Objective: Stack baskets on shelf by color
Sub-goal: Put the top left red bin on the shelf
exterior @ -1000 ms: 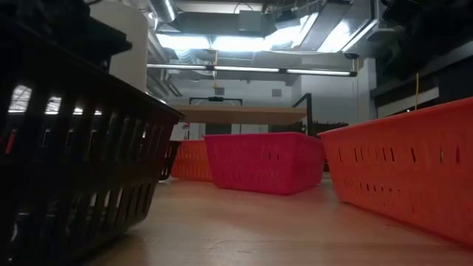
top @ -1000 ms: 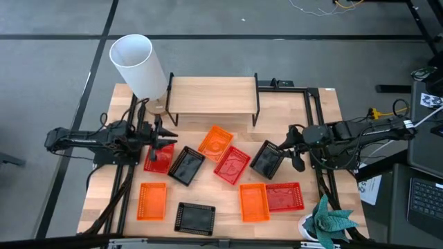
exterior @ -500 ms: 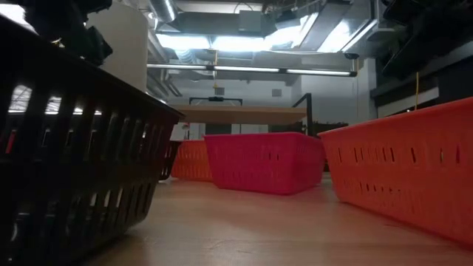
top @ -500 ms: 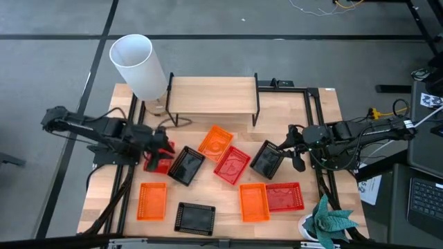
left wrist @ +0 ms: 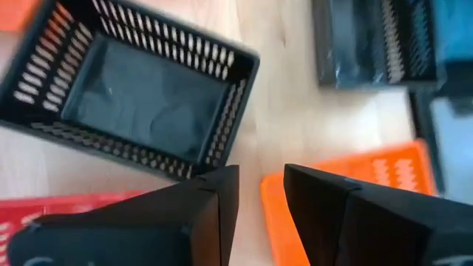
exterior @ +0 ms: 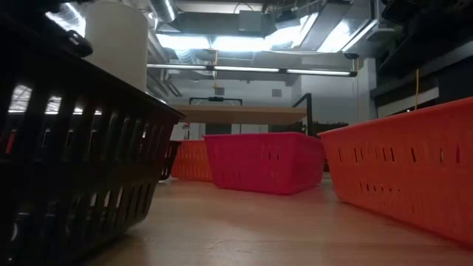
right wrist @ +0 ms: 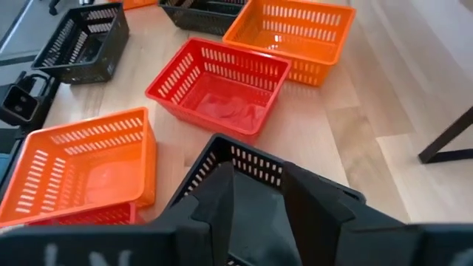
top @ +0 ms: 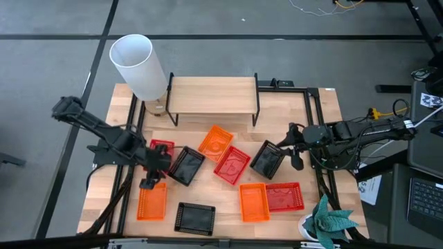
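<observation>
Left claw [top: 147, 181] lower left, fingers narrowly apart, holding nothing, above orange plastic mesh basket [top: 151, 200]. Right claw [top: 282, 147] centre right, open above black mesh basket [top: 266, 160]. Wood-topped shelf [top: 211, 95] upper centre of bench [top: 325, 111], bare.

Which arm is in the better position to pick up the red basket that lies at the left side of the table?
The left. The left gripper hangs just in front of that red basket, while the right gripper sits far across the table by a black basket.
</observation>
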